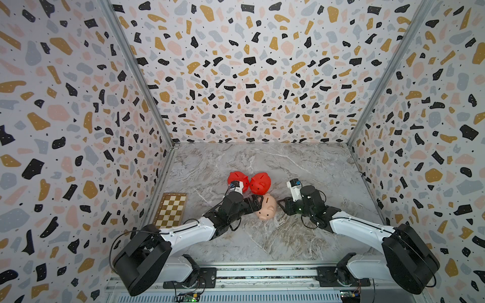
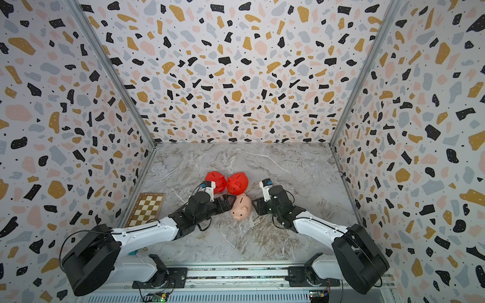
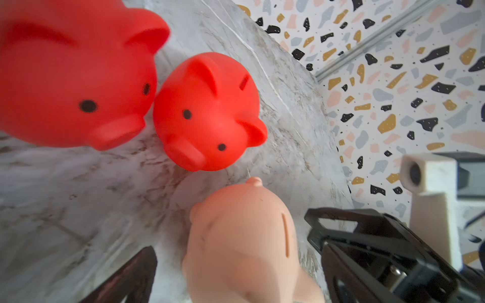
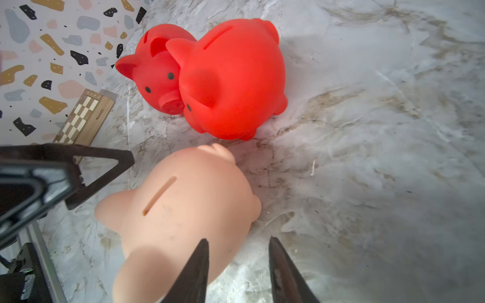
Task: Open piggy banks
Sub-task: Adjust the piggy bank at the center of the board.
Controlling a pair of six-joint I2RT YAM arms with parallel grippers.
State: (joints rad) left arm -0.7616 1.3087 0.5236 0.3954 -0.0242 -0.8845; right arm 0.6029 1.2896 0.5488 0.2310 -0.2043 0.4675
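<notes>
Two red piggy banks (image 1: 237, 180) (image 1: 260, 183) stand touching near the middle of the marble table; they also show in the left wrist view (image 3: 73, 78) (image 3: 207, 112). The peach-pink piggy bank (image 1: 267, 208) sits just in front of them with its coin slot up. My left gripper (image 1: 256, 202) is open at its left side, the jaws standing wide around the pig (image 3: 244, 244) without pinching it. My right gripper (image 1: 282, 206) is partly closed at the pig's right side. Marble and part of the pig show between its fingertips (image 4: 204, 251), and one fingertip overlaps the pig (image 4: 183, 210).
A folded chessboard (image 1: 172, 210) lies against the left wall. Terrazzo-patterned walls close in the table on three sides. The two grippers face each other closely across the peach pig.
</notes>
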